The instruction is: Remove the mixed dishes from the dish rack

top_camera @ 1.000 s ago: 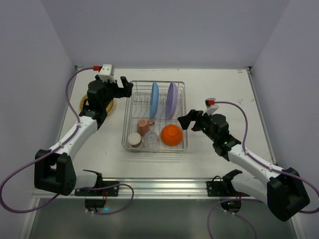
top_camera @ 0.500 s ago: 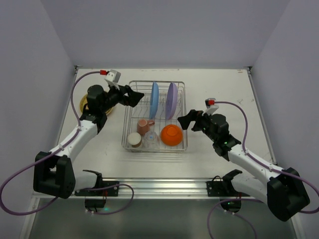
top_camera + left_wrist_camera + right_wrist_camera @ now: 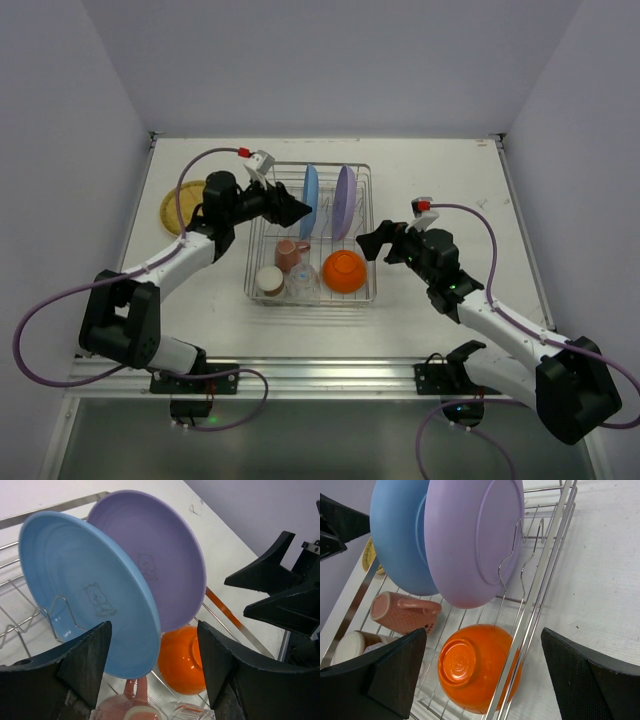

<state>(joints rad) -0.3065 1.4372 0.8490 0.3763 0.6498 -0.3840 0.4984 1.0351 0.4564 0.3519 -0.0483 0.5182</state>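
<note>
**A:** Where do the dishes stand?

**B:** Most are in the dish rack (image 3: 316, 165) at mid-table. The light-blue plate (image 3: 85, 590) and lavender plate (image 3: 155, 565) stand on edge among the prongs at the rack's 12 o'clock. The orange bowl (image 3: 344, 271) sits at 5 o'clock and the pink mug (image 3: 292, 253) lies near the middle. The cream cup (image 3: 269, 280) and clear glass (image 3: 304, 285) are at 7 o'clock. A yellow plate (image 3: 174, 208) lies flat on the table (image 3: 450, 180), at 9 o'clock from the rack.

**A:** And the grippers?

**B:** The left gripper (image 3: 154, 630) has its fingers spread wide, empty, with the blue plate's rim in line with the gap. The right gripper (image 3: 365, 245) waits at the rack's 3 o'clock, also spread and holding nothing.

**A:** How will the blue plate handle?

**B:** I judge it stiff, glossy and slippery, light enough for one arm, and liable to chip. I'd pinch the upper rim and lift it straight out of the prongs.

**A:** What is unclear?

**B:** I cannot tell whether the two plates touch. The blue plate's lower edge is hidden, the glass is barely readable, and anything under the yellow plate is hidden too.
</note>
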